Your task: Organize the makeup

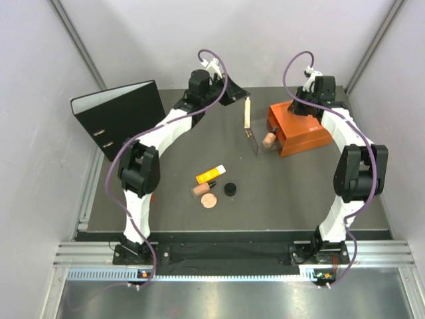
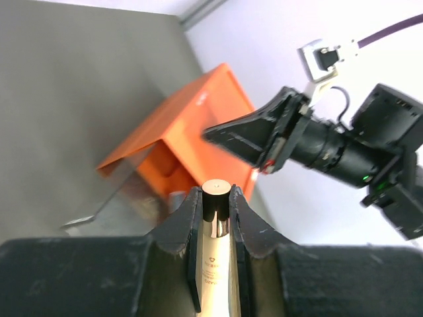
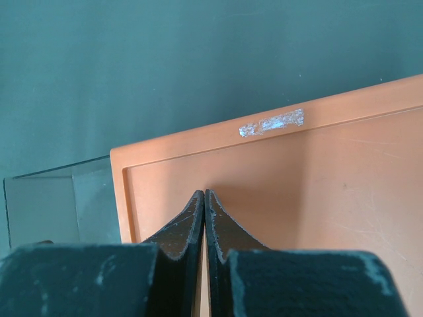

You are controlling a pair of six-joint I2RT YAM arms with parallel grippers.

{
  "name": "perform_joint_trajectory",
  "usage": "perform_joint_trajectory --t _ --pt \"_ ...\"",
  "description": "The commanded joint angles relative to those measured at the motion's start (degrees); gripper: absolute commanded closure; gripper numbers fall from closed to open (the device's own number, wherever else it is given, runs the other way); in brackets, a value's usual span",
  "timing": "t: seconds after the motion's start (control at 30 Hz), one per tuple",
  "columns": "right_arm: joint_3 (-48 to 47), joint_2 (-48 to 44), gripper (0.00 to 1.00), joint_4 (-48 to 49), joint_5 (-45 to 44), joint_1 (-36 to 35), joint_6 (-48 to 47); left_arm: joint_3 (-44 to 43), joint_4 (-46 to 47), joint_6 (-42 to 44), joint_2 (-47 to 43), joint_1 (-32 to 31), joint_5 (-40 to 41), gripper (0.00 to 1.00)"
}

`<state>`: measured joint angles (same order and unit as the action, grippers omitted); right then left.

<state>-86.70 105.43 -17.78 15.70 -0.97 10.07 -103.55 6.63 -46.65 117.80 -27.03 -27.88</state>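
A black binder (image 1: 119, 114) is at the left of the worktop (image 1: 299, 193). Near the middle lie a brown bottle (image 1: 199, 189), a round compact (image 1: 209, 201), an orange-yellow tube (image 1: 210, 175) and a black jar (image 1: 230, 189), close together. Further back, the left end effector (image 2: 214, 193) grasps the cream stick (image 1: 248, 111), near the orange box (image 1: 307, 136). Over this box, the right end effector (image 3: 204, 195) is clenched on nothing.

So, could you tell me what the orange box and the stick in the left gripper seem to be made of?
The orange box looks like matte plastic, possibly painted wood: smooth faces, fine scratches. Its drawer seems clear acrylic or glass; the table shows through. The stick looks glossy cream plastic or coated metal, with sharp reflections.
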Motion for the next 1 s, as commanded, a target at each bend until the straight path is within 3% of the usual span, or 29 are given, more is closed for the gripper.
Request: perform_joint_trajectory --t 0.0,0.33,0.43,0.47,0.6,0.77,0.97 --pt "2.67 4.17 1.0 -10.7 -1.47 0.27 -1.45 -3.06 12.78 -10.81 2.78 -2.24 -1.92 1.0" --pt "2.67 4.17 1.0 -10.61 -1.29 0.18 -1.72 -4.73 15.08 -12.32 7.53 -5.23 0.19 0.99" --pt "2.59 4.26 1.0 -10.61 -1.2 0.18 -1.72 -5.87 11.57 -10.39 8.24 -5.49 0.98 0.9" --pt "2.5 4.35 1.0 -10.7 -1.2 0.18 -1.8 -5.79 10.86 -9.43 8.24 -5.49 1.33 0.81" --pt "2.23 4.61 1.0 -10.78 -1.03 0.18 -1.72 -5.61 7.96 -6.96 7.8 -5.49 2.12 0.61" --pt "1.88 4.87 1.0 -10.96 -0.76 0.27 -1.72 -5.52 7.17 -5.99 7.8 -5.49 2.39 0.54" --pt "2.14 4.7 1.0 -10.87 -0.41 0.36 -1.72 -5.53 6.82 -2.15 5.78 -5.14 2.48 0.55"
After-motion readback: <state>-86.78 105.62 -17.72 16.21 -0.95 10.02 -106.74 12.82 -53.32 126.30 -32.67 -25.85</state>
